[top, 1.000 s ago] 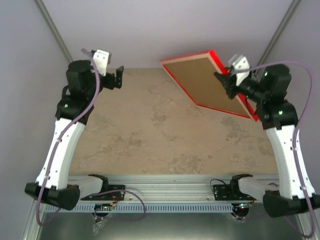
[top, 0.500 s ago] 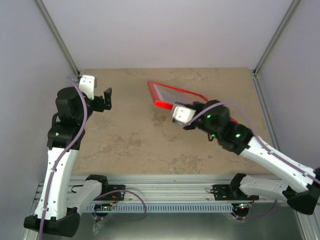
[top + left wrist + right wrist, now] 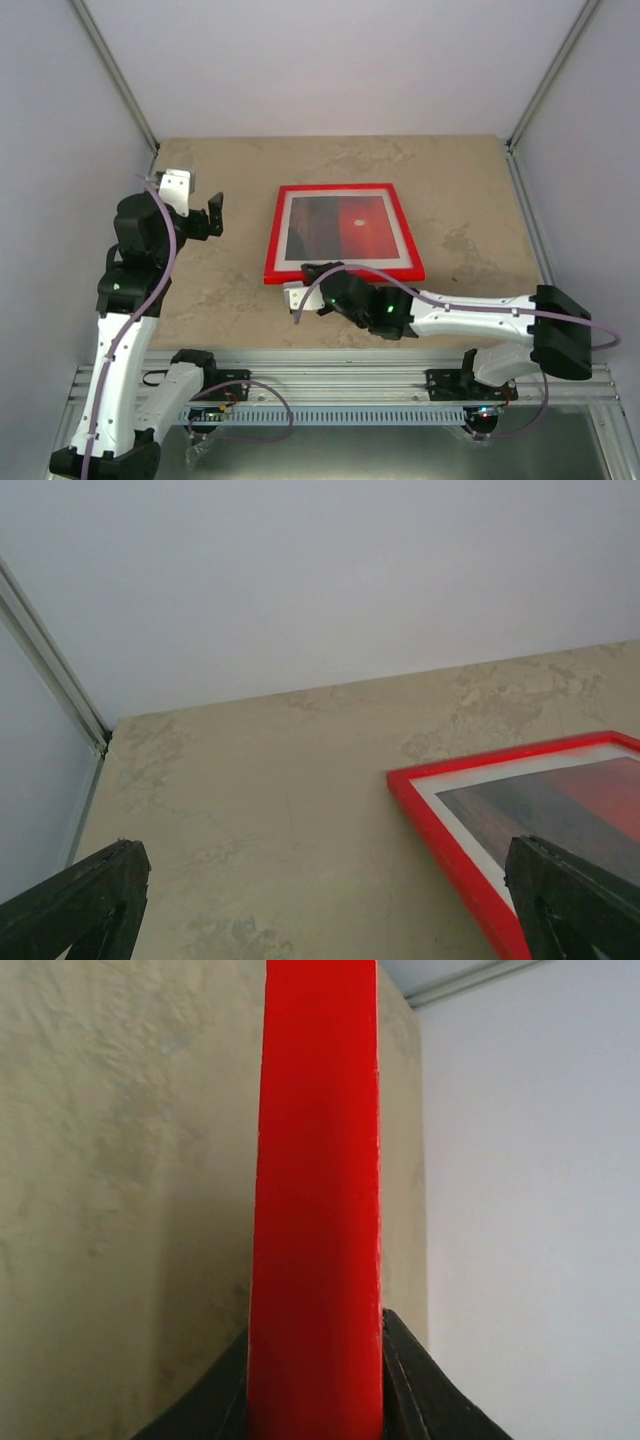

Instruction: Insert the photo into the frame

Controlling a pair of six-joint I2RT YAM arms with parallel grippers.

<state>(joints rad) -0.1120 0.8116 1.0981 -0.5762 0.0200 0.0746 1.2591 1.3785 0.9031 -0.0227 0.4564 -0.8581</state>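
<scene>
While looking down from above, found the frame (image 3: 335, 188) face up over the table (image 3: 470, 200), red front showing, with its near edge caught between the fingers of the right gripper (image 3: 312, 272). Saw the right jaws closed narrow on that red edge, toward its left corner, with the rest of the frame stretching away ahead of them. Confirmed the same in the right wrist view: red strip of the frame (image 3: 315, 1210) running straight out from between the two dark fingertips (image 3: 410, 1380) and touching both. Found the gripped edge held up off the table.

Found the photo (image 3: 340, 225) inside the frame, just beyond the right jaws, picture side up, with red-orange sky, small white sun and pale border inside the red rim.

Saw the left gripper (image 3: 212, 212) with jaws spread wide and holding nothing, above bare table. Found the frame off to the right side of these left jaws, well apart from them. Noted in the left wrist view one corner of the frame (image 3: 450, 840) and a part of the photo (image 3: 580, 805), ahead of the open fingertips (image 3: 80, 900) and close to the right one.
</scene>
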